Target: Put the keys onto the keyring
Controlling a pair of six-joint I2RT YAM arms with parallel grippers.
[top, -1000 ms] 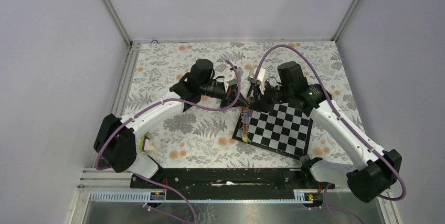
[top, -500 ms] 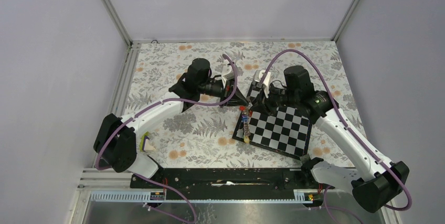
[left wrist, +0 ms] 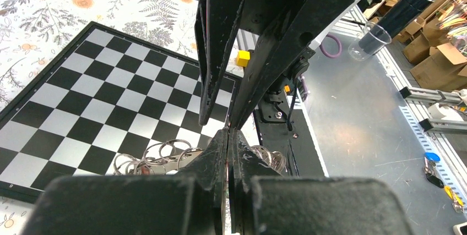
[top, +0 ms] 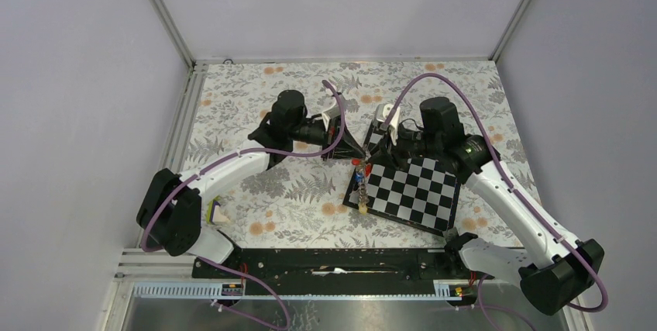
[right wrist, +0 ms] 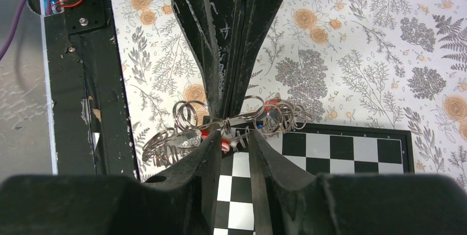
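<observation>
The keys [top: 359, 180] hang in a bunch with small silver split rings [right wrist: 275, 116] at the left edge of a chessboard [top: 418, 191]. Red and blue heads show among them [right wrist: 224, 144]. The keyring [right wrist: 248, 117] appears edge-on as a thin grey wire carrying the rings. My left gripper [top: 355, 150] comes from the left and is shut on that wire; its fingers [right wrist: 220, 53] pinch it from above in the right wrist view. My right gripper [right wrist: 231, 138] faces it with jaws apart, and a red key head lies just at its fingertips. More rings [left wrist: 154, 158] show beside my left gripper [left wrist: 229, 136].
The chessboard [left wrist: 82, 97] lies tilted on the floral tablecloth [top: 271, 191]. A small yellow cube [left wrist: 243, 58] sits past the board's corner. A yellow-and-white item [top: 215, 211] lies near the left arm's base. A black rail [top: 333, 261] runs along the near edge.
My right gripper's jaws have parted and the gripper has stayed nearly in place. The left gripper has stayed shut, shifting a little to the left.
</observation>
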